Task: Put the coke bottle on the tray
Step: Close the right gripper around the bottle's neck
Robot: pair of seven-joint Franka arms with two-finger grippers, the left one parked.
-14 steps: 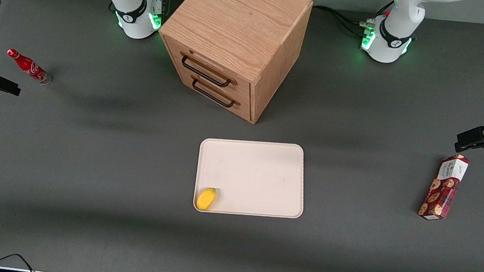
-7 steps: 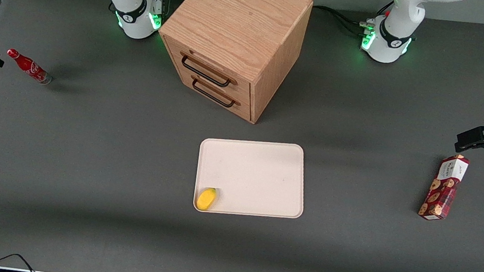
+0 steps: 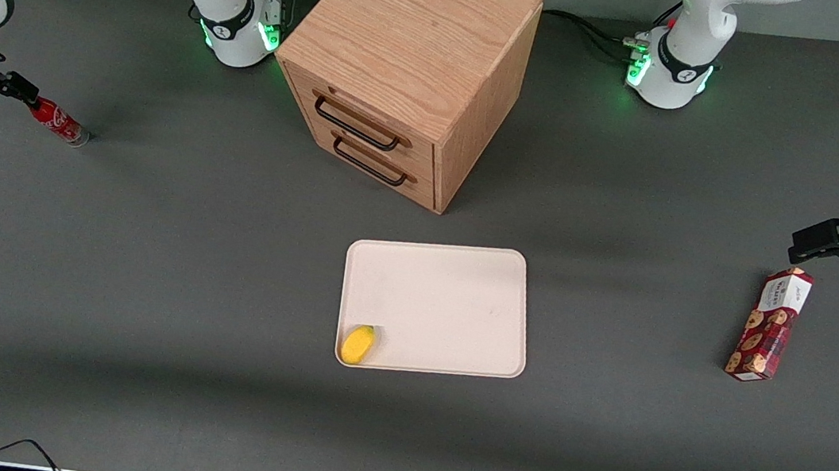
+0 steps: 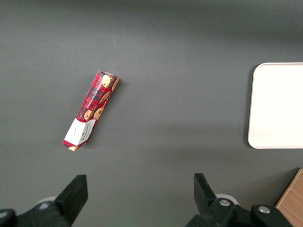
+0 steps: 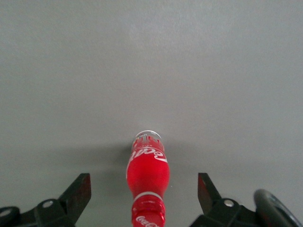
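Observation:
The coke bottle [image 3: 61, 123] [image 5: 147, 172], small and red with white script and a silvery base, stands on the grey mat toward the working arm's end of the table. My right gripper [image 3: 25, 93] [image 5: 144, 191] is open around its cap end. One dark finger [image 5: 78, 191] stands on each side, well apart from the bottle and not touching it. In the front view the gripper hides the cap. The cream tray [image 3: 452, 295] [image 4: 277, 104] lies flat mid-table, nearer the front camera than the bottle.
A yellow piece [image 3: 358, 343] lies in one corner of the tray. The wooden drawer cabinet [image 3: 408, 66] stands farther from the front camera than the tray. A red cookie box [image 3: 769, 322] [image 4: 90, 111] lies toward the parked arm's end.
My right gripper has swung away from the front camera and then in over the bottle's cap, which it now straddles. The bottle has not moved.

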